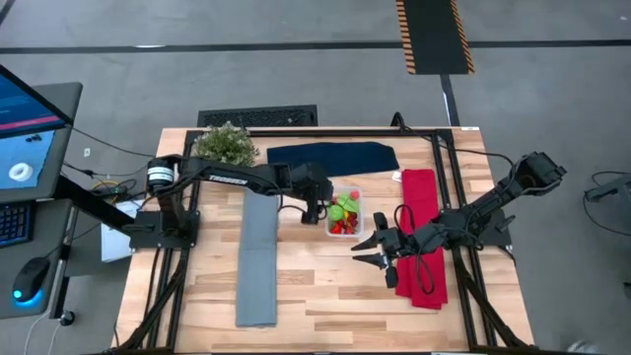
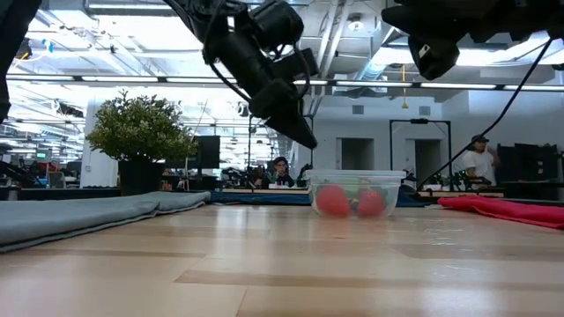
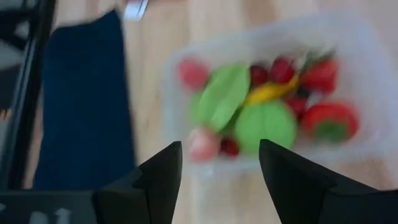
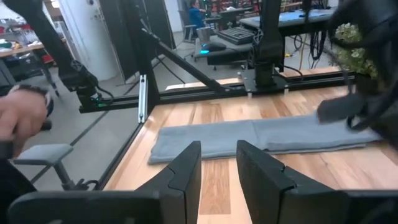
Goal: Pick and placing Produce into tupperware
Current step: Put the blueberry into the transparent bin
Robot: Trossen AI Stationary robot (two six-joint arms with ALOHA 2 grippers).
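The clear tupperware tub (image 1: 346, 212) stands on the table's middle and holds the produce (image 3: 264, 102): lime-green pieces, red strawberries, dark cherries, one yellow piece. The tub also shows in the low view (image 2: 357, 194). My left gripper (image 1: 317, 209) hovers just left of the tub, above the table, open and empty (image 3: 221, 162). My right gripper (image 1: 372, 251) is off the tub's near right corner, beside the red cloth, open and empty (image 4: 219, 165).
A grey cloth (image 1: 258, 258) lies lengthwise at the left, a navy cloth (image 1: 332, 156) at the far middle, a red cloth (image 1: 422, 237) at the right. A bushy potted plant (image 1: 225, 145) stands at the far left. A hand (image 4: 22, 118) shows beyond the table.
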